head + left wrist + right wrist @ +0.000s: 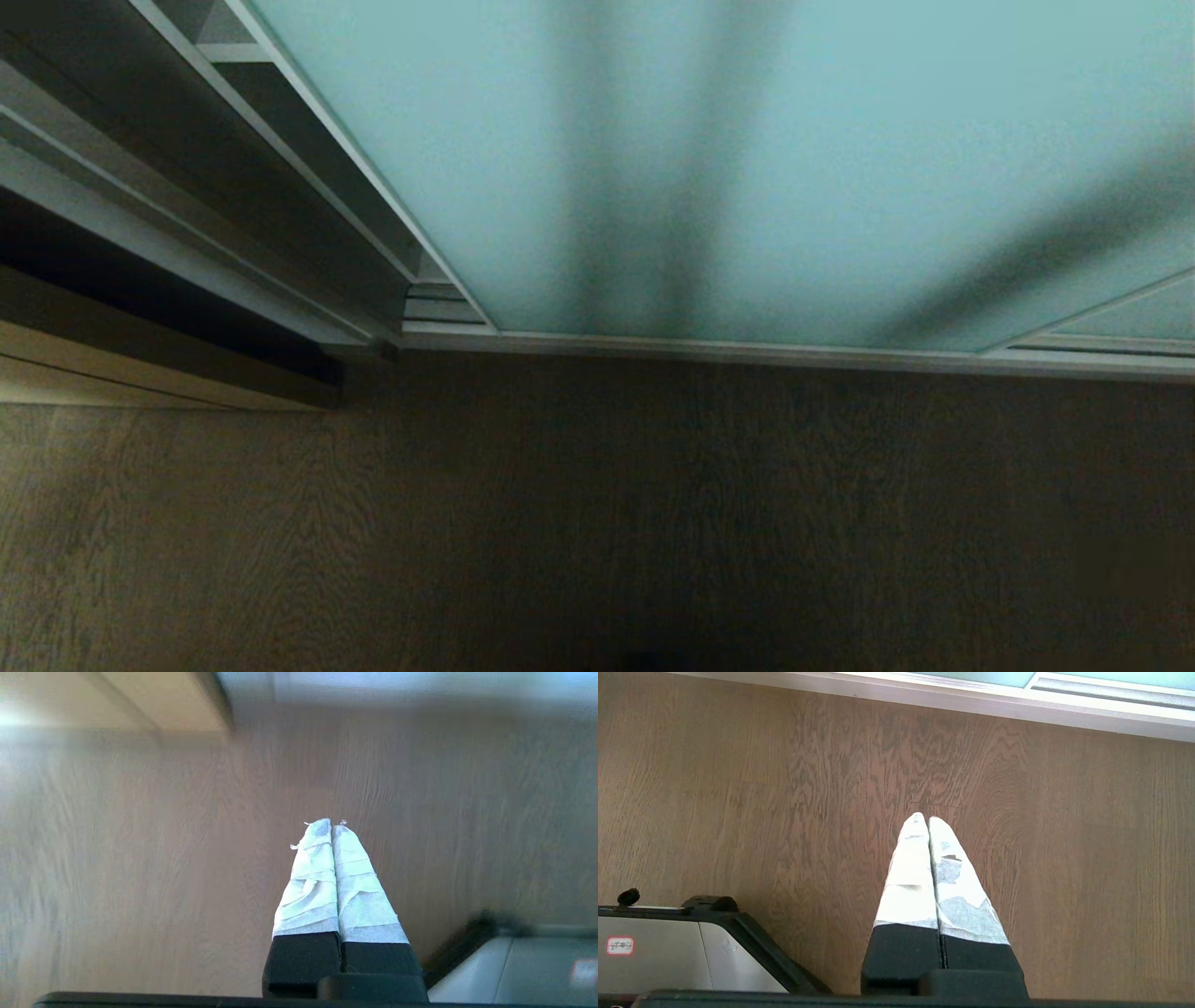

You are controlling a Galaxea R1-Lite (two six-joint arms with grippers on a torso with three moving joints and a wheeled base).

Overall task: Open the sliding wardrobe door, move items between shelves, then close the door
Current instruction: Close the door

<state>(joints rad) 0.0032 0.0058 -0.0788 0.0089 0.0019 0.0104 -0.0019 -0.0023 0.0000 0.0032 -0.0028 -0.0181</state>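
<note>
So starting at the far left of the head view, there's a light wood panel down low with a dark gap above it, then a run of grey wardrobe framing slanting up and away, with what looks like a short white shelf edge peeking out near the top. Right of that, the sliding wardrobe door fills most of the upper picture: frosted pale blue-green glass in a thin silver frame, sitting partly open with a gap at its left edge, with blurry dark shapes showing through it that I can't make out. Its bottom rail runs along the wood-grain floor, and at the far right a second framed panel overlaps in the corner. No bag or houndstooth cloth visible anywhere. Neither arm shows in the head view. In the left wrist view, the left gripper hangs above the floor with its white-wrapped fingers pressed together, nothing between them, and a bit of the robot's grey base just beside. In the right wrist view, the right gripper is the same deal: taped fingers closed tip to tip, empty, pointing toward the door's rail, apart from it.
</note>
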